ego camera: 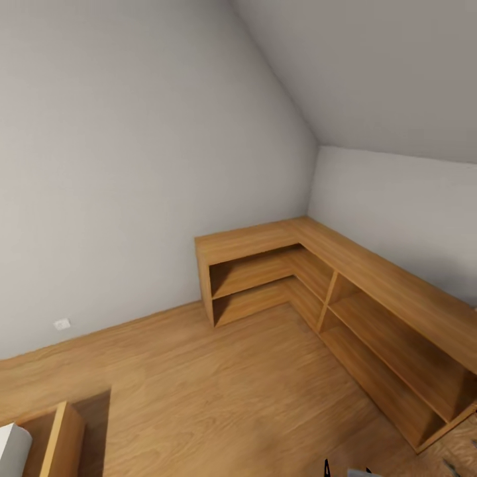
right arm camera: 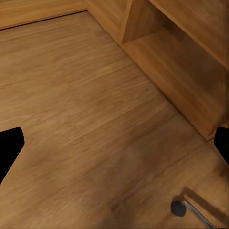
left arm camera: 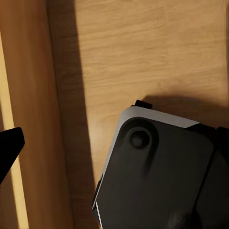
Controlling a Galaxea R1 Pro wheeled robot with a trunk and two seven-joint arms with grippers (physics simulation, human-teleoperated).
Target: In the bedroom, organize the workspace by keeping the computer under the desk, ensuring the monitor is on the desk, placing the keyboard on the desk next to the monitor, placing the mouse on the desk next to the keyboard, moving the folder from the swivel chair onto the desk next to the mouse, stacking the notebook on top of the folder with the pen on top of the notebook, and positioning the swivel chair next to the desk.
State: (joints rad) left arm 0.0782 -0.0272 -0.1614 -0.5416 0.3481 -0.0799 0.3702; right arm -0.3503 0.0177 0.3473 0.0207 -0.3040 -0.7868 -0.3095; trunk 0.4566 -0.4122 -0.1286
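Right gripper (right arm camera: 114,145): two dark fingertips at opposite edges of the right wrist view, spread wide, nothing between them, bare wood floor (right arm camera: 86,119) below. Left gripper: one dark fingertip (left arm camera: 8,150) at the edge of the left wrist view, other finger at the right edge against the dark robot part, so the jaws are wide open. Same view has a dark rounded-corner robot part (left arm camera: 157,176) with a pale rim over the floor, beside a light wooden upright (left arm camera: 28,95).

Head view: room corner, grey walls, sloped ceiling, low L-shaped wooden shelf unit (ego camera: 344,265) with open compartments against both walls. White wall outlet (ego camera: 61,324) low on the left wall.

Swivel chair: a castor (right arm camera: 178,208) and chrome leg show near the shelf unit's end in the right wrist view.
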